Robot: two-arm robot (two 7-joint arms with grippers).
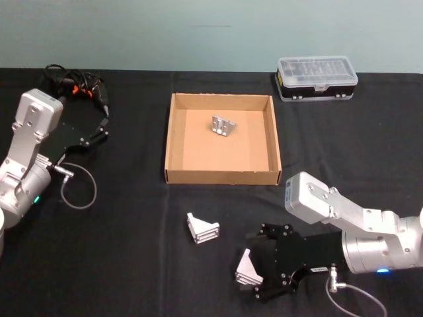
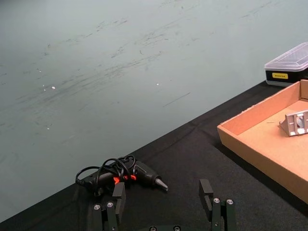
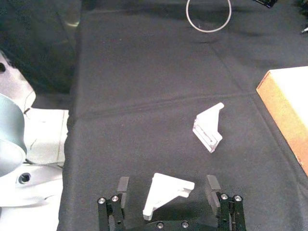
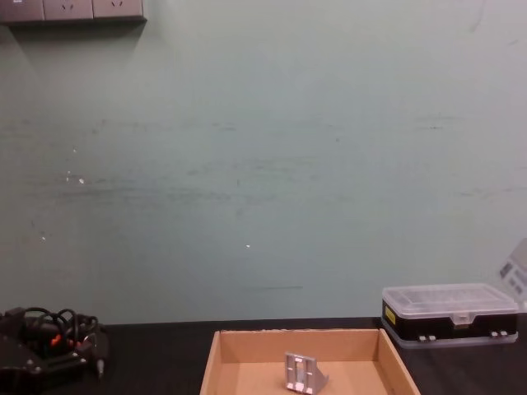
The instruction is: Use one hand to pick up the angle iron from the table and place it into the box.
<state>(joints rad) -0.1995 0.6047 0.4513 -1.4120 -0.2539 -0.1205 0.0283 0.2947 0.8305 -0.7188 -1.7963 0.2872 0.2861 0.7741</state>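
sets the right gripper (image 1: 256, 269) low on the table (image 1: 132, 264), fingers (image 3: 212, 185) spread either side of an angle iron (image 3: 168, 192) without touching, likely lined up to close on it. leaves a second angle iron (image 1: 202, 228) loose nearby, a third angle iron (image 1: 223, 125) already in the box (image 1: 221, 177). parks the left gripper (image 2: 162, 188) far left, also spread.

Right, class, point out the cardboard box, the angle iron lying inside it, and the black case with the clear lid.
Cardboard box (image 1: 223, 176): head view, its near wall.
Angle iron (image 1: 223, 125) inside it: head view, its middle.
Black case with clear lid (image 1: 317, 71): head view, the lid's middle.
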